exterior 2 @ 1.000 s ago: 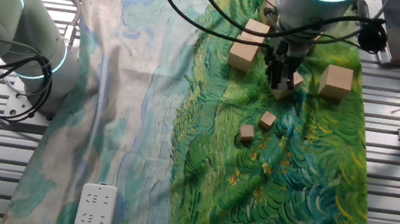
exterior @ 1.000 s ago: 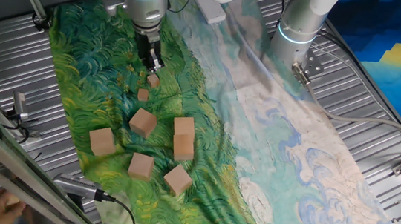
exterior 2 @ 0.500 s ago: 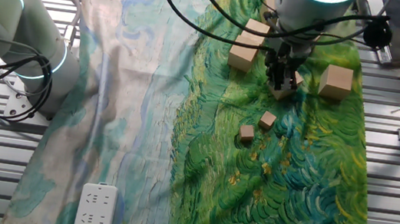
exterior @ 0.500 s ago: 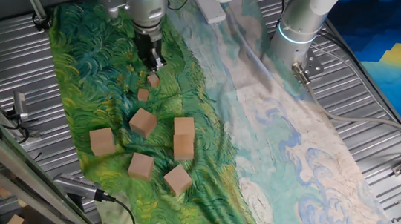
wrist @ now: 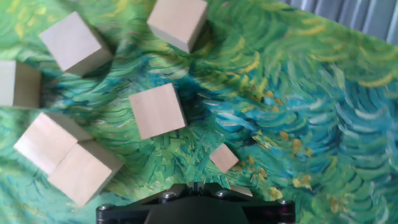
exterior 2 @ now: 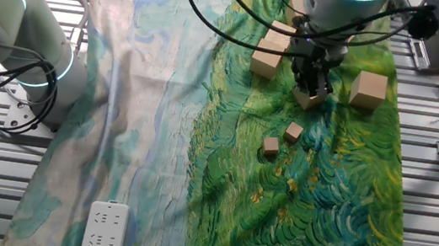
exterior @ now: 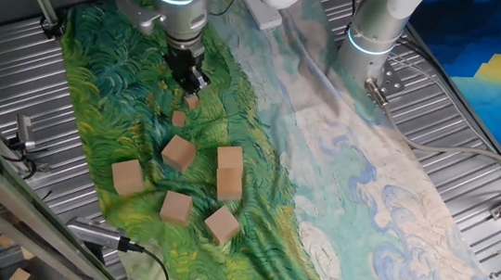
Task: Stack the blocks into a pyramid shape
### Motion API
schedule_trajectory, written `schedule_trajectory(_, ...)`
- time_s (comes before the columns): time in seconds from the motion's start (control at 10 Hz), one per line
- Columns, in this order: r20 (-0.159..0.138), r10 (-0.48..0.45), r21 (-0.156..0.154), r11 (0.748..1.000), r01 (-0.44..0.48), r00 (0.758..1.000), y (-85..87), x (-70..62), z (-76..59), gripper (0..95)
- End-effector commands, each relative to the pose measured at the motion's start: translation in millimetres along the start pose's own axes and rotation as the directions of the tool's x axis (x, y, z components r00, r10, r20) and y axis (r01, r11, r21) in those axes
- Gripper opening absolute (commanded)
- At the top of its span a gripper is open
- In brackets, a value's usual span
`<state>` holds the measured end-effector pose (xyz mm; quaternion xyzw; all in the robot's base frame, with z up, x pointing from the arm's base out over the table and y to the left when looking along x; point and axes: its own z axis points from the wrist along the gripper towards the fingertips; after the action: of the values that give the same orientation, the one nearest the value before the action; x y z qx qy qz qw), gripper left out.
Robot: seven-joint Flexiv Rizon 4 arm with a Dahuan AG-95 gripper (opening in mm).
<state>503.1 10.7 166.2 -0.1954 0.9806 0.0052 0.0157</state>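
While a green-and-blue painted cloth (exterior: 259, 150) covers the ribbed metal table (exterior: 475, 136) | gripper (exterior: 191, 82) hovers above two small blocks (exterior: 191, 101), six larger blocks (exterior: 178, 152) lying nearer the table edge | finger spread: cannot tell

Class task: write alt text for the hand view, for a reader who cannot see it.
Looking straight down: six large plain light-tan wooden cubes and two much smaller tan cubes lie scattered on a green and blue swirl-painted cloth. Two of the large cubes at lower left touch each other. The hand's dark body edges the bottom of the frame; its fingers are visible.
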Motion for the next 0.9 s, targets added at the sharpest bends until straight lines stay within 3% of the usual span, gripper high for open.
schedule_trajectory(0.1,-0.001,-0.078,0.012,0.997,0.078,0.997,-2.0,-3.9,-0.3,0.0)
schedule_trajectory(0.3,-0.004,-0.117,0.007,0.993,0.117,0.993,-11.1,-25.0,-2.4,0.0)
schedule_trajectory(0.4,-0.002,-0.122,0.004,0.993,0.122,0.993,-12.7,-28.7,-1.8,0.0)
schedule_trajectory(0.9,0.001,-0.158,-0.011,0.987,0.158,0.987,-27.5,-71.2,9.9,0.0)
